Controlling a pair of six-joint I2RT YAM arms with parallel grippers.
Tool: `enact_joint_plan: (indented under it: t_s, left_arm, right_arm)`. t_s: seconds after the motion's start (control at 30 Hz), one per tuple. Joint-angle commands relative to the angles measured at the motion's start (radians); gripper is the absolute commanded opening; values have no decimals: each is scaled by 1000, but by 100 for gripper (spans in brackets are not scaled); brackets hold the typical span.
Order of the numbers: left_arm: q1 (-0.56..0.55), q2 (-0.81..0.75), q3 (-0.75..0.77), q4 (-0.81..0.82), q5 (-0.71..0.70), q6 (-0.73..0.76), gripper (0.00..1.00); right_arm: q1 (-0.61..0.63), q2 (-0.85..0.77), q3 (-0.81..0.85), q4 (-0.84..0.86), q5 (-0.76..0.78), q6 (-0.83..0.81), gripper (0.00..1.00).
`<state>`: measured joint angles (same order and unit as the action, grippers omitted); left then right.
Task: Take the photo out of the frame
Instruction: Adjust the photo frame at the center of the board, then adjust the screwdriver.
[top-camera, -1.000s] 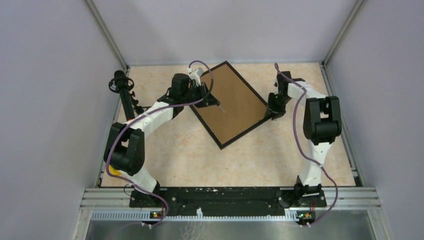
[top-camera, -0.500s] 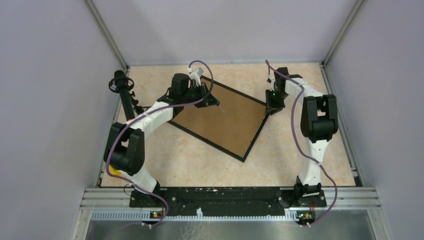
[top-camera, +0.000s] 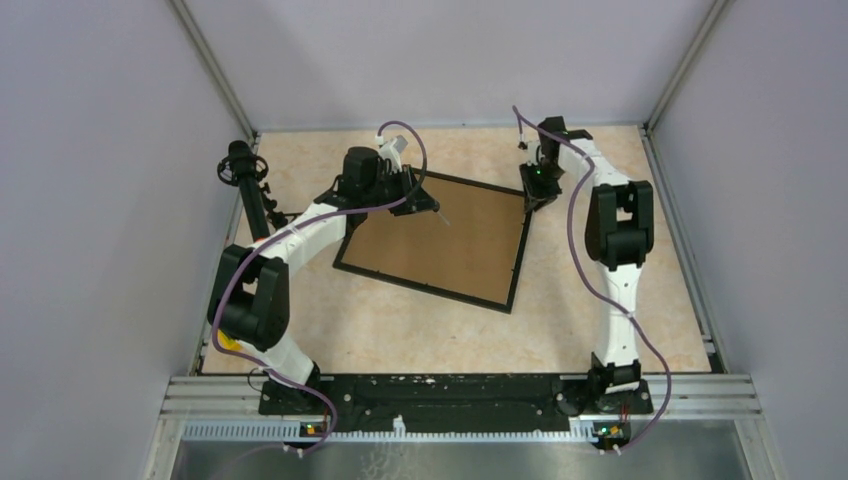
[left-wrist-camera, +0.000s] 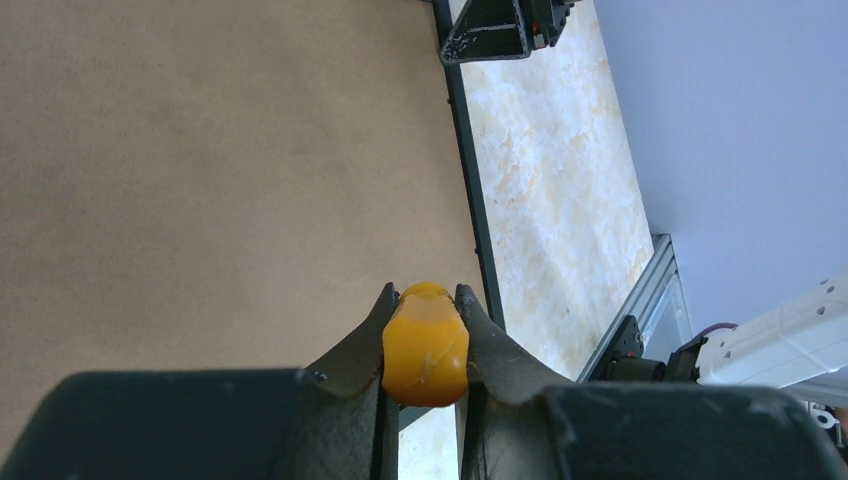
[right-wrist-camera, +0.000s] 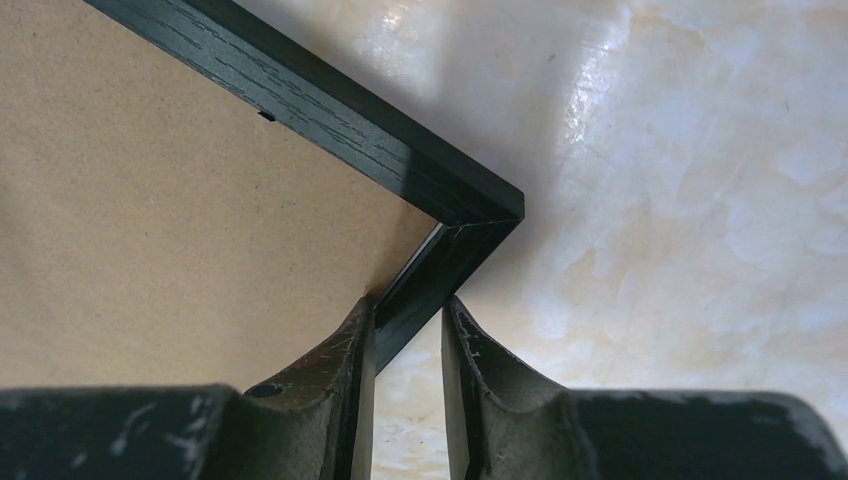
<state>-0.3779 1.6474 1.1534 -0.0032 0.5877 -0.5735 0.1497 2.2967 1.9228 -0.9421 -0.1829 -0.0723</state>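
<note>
Because it lies face down, the frame (top-camera: 440, 245) shows us only its brown fibreboard back inside the thin black border. It rests flat on the marbled table (top-camera: 400, 335), towards the far half. We count one frame. Its long axis runs left to right across the top view, tilted so that the right end sits slightly nearer the arm bases than the left end, and its short sides face the two arms. On the short side just below the far-right corner, the right gripper (right-wrist-camera: 406, 305) is pinched on the black border, one finger over the board and the other over the table. Over the far-left part of the board we see the left gripper (left-wrist-camera: 425, 290), clamped tight on one small yellow-orange piece (left-wrist-camera: 425, 350). That piece does not touch the board. We count two arms, one on either side of the frame, and one black fixture (top-camera: 240, 165) at the table's left edge.
</note>
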Motion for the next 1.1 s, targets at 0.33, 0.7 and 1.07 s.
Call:
enact_joint_plan:
  t_s: [0.33, 0.7, 1.07]
  left_arm:
    - [3, 4, 5, 150, 52, -22, 0]
    - [1, -25, 45, 368, 135, -199, 0]
    - [-8, -72, -23, 571, 257, -391, 0]
  right_arm:
    - [34, -241, -138, 251, 27, -208, 57]
    - [148, -684, -301, 249, -516, -189, 79]
    - [323, -737, -393, 321, -524, -119, 67]
